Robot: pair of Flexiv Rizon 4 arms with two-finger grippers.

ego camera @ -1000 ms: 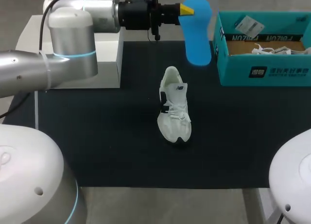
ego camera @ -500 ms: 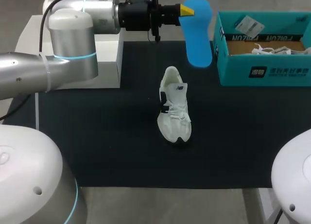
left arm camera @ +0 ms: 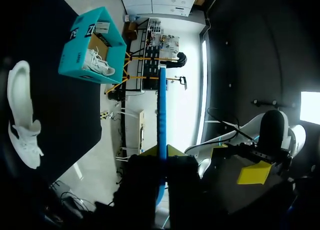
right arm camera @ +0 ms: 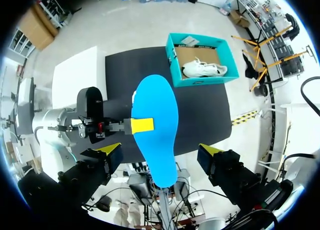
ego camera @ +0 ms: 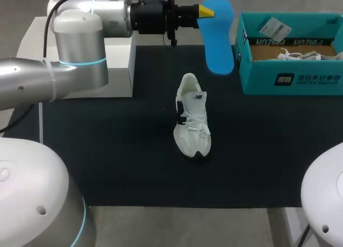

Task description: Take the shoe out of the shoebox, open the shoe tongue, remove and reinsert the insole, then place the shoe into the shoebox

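The left pincer (ego camera: pixel 207 11) is clamped on the blue insole (ego camera: pixel 218 40). Hold tight and slide it slowly into the shoe (ego camera: pixel 192 118) below.

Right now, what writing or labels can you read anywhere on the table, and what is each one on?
Shoebox front label: white characters, too small to read.
Shoebox inner wall: dark print, too blurred to read.
White tag in the shoebox: print too small.
Shoe side: small logo, not legible.
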